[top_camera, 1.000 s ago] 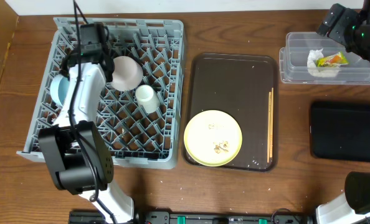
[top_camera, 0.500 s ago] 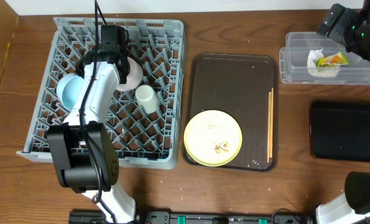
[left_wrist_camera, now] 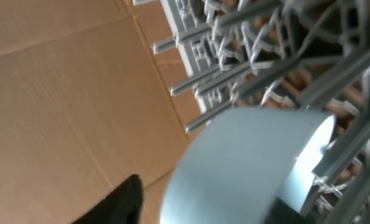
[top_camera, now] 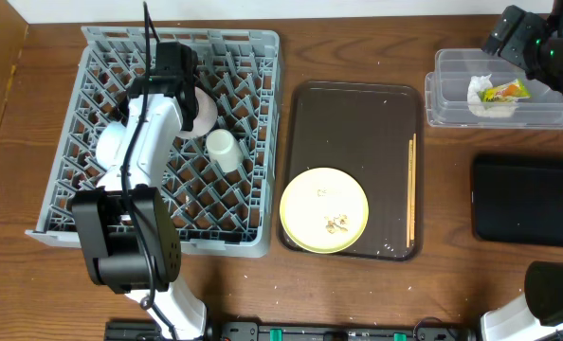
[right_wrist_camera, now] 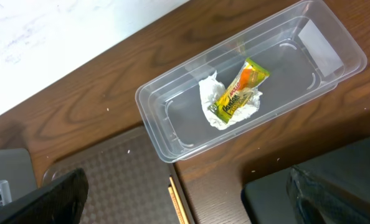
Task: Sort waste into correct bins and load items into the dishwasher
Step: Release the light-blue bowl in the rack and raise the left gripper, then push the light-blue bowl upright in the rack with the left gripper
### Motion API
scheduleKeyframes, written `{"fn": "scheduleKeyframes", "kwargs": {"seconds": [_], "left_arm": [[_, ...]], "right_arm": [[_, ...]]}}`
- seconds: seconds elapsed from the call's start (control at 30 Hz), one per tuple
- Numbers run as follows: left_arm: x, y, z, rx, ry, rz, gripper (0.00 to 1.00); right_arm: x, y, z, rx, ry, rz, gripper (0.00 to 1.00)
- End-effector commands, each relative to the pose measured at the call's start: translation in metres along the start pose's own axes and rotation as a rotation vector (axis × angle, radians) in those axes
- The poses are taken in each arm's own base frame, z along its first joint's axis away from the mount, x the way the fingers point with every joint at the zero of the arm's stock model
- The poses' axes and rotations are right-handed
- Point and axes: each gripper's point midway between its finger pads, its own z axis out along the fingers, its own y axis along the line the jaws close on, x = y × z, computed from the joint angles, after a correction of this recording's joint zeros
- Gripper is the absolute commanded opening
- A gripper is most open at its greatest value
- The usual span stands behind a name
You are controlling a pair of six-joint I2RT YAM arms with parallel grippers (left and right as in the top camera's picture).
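Placement of the light blue bowl [left_wrist_camera: 247, 162] in the dish rack [top_camera: 248, 57]. The bowl stands on edge among the pegs, directly ahead of the left gripper [left_wrist_camera: 203, 200] and between its fingers, with its outer wall turned toward the wrist camera. The jaws are spread partway. Bare background shows between the bowl and one finger [left_wrist_camera: 126, 196]; whether the other finger touches the bowl cannot be told.

To this gripper's right and toward the base, in neighbouring rows of the rack, sit the pale pink bowl [top_camera: 203, 114] and the small white cup [top_camera: 223, 149]. Farther right, outside the rack, the yellow plate [top_camera: 324, 210] lies flat on the brown serving tray [top_camera: 357, 104] and carries crumbs [top_camera: 336, 224]. The chopsticks [top_camera: 412, 189] lie along the tray's right edge, their long axis running away from the robot.

The right gripper [right_wrist_camera: 188, 198], jaws wide apart and empty, hovers near the clear tub [right_wrist_camera: 309, 59]. The tub lies ahead of it and holds the tissue [right_wrist_camera: 211, 109] and the wrapper [right_wrist_camera: 241, 87]. The black tray [top_camera: 523, 199] lies base-ward of it.

By this layout, the chopsticks lie left and base-ward of the right gripper, the nearer one. The plate lies roughly midway between the two grippers.
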Motion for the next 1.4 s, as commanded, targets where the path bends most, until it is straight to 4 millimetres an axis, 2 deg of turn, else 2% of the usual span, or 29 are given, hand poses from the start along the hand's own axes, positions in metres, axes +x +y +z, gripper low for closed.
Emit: {"fn": "scheduleKeyframes", "kwargs": {"seconds": [0.0,0.07,0.13,0.2,0.27,0.43,0.53,0.6,0.67,0.77,0.9,0.93,0.97,1.0,1.03,1.1,1.17,1.37], "left_arm": [[0.010,0.005,-0.003,-0.060,0.052,-0.083,0.61],[0.011,-0.003,-0.008,-0.038,0.050,-0.110,0.74],[0.008,-0.025,-0.013,0.062,0.026,-0.062,0.80],[0.003,-0.056,-0.021,0.224,-0.018,-0.015,0.81],[0.000,-0.078,-0.028,0.346,-0.045,-0.023,0.83],[-0.008,-0.095,-0.043,0.496,-0.094,-0.126,0.85],[-0.012,-0.099,-0.062,0.594,-0.163,-0.156,0.89],[-0.013,-0.094,-0.076,0.637,-0.216,-0.182,0.89],[-0.010,-0.079,-0.086,0.622,-0.260,-0.238,0.90],[-0.001,-0.034,-0.087,0.506,-0.300,-0.401,0.90],[0.011,0.022,-0.072,0.431,-0.348,-0.669,0.90],[0.016,0.030,-0.065,0.434,-0.345,-0.727,0.79],[0.020,0.036,-0.056,0.446,-0.335,-0.777,0.58],[0.026,0.040,-0.046,0.467,-0.321,-0.827,0.43],[0.030,0.040,-0.036,0.500,-0.302,-0.875,0.34],[0.039,0.037,-0.018,0.603,-0.266,-0.975,0.31],[0.042,0.029,-0.008,0.736,-0.254,-1.033,0.28],[0.051,0.003,0.001,1.047,-0.212,-1.099,0.19]], "right_arm": [[-0.002,-0.001,-0.002,0.001,-0.006,0.003,0.99],[-0.002,-0.001,-0.002,0.001,-0.006,0.003,0.99],[-0.002,-0.001,-0.002,0.001,-0.006,0.003,0.99],[-0.002,-0.001,-0.002,0.001,-0.006,0.003,0.99],[-0.002,-0.001,-0.002,0.001,-0.006,0.003,0.99],[-0.002,-0.001,-0.002,0.001,-0.006,0.003,0.99],[-0.002,-0.001,-0.002,0.001,-0.006,0.003,0.99],[-0.002,-0.001,-0.002,0.001,-0.006,0.003,0.99],[-0.002,-0.001,-0.002,0.001,-0.006,0.003,0.99],[-0.002,-0.001,-0.002,0.001,-0.006,0.003,0.99],[-0.002,-0.001,-0.002,0.001,-0.006,0.003,0.99],[-0.002,-0.001,-0.002,0.001,-0.006,0.003,0.99],[-0.002,-0.001,-0.002,0.001,-0.006,0.003,0.99],[-0.002,-0.001,-0.002,0.001,-0.006,0.003,0.99],[-0.002,-0.001,-0.002,0.001,-0.006,0.003,0.99],[-0.002,-0.001,-0.002,0.001,-0.006,0.003,0.99],[-0.002,-0.001,-0.002,0.001,-0.006,0.003,0.99],[-0.002,-0.001,-0.002,0.001,-0.006,0.003,0.99]]}}
